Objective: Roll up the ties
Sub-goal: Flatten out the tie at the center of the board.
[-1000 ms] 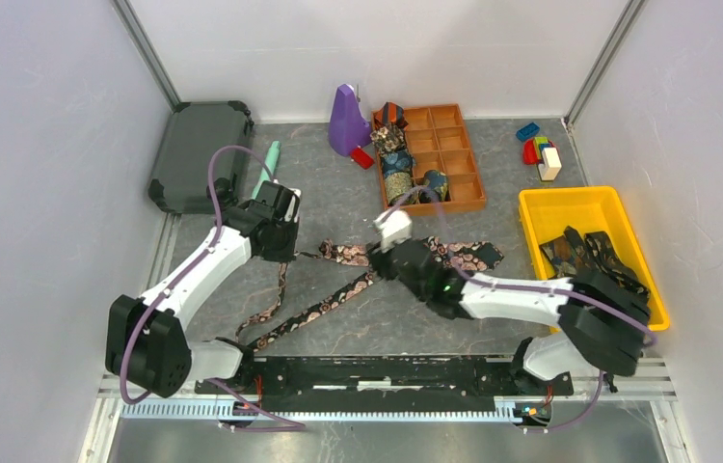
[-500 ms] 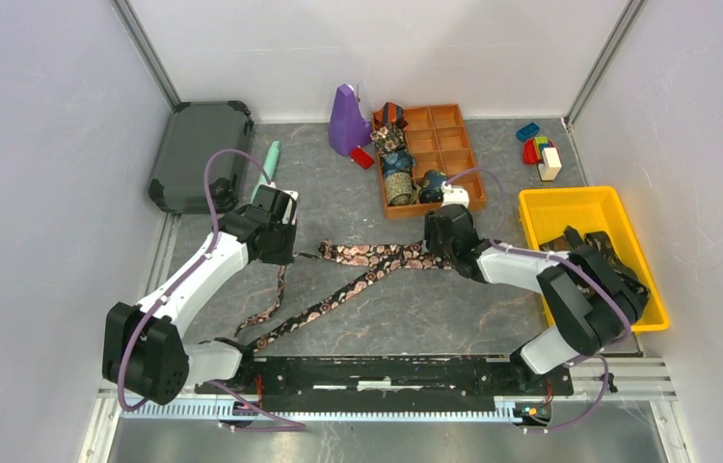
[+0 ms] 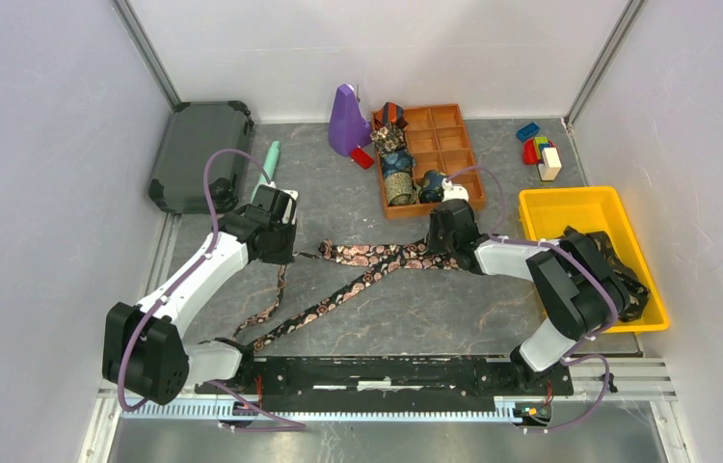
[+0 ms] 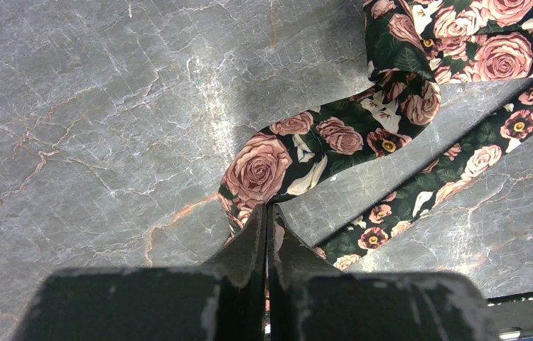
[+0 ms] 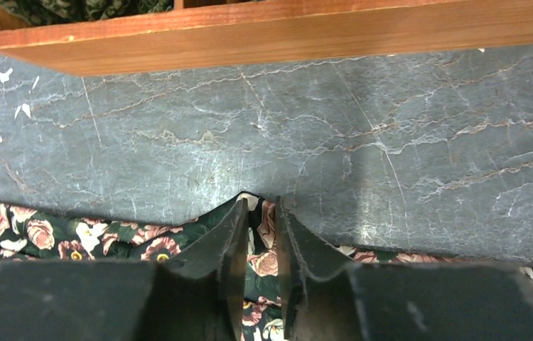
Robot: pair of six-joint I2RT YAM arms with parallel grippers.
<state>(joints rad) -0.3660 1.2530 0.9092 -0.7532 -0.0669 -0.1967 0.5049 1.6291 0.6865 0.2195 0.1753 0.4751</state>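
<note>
Tie: the floral tie [image 3: 377,258] lay flat on the table [image 3: 415,318] just in front of the wooden tray [image 3: 432,209], with narrow strips crossing and trailing away from the tray toward the arm bases. You could not tell whether they were one tie or two.
Left claw: the left gripper [image 4: 267,213], well apart from the tray, had its fingers pressed together on a fold of the rose fabric.
Right claw: the right gripper [image 5: 259,213], close to the tray's front wall, was nipped almost closed on the tie's edge.
Handling: it looked light, limp and rather slick, so it would likely sag and twist rather than hold a shape.
Hold: you would probably do best taking an end squarely across its width and keeping the strip taut.
Edges: the tray wall stood just beyond the right fingertips and would catch a forward push.
Room: bare table lay on the near side of the tray, so you would do better to roll there.
</note>
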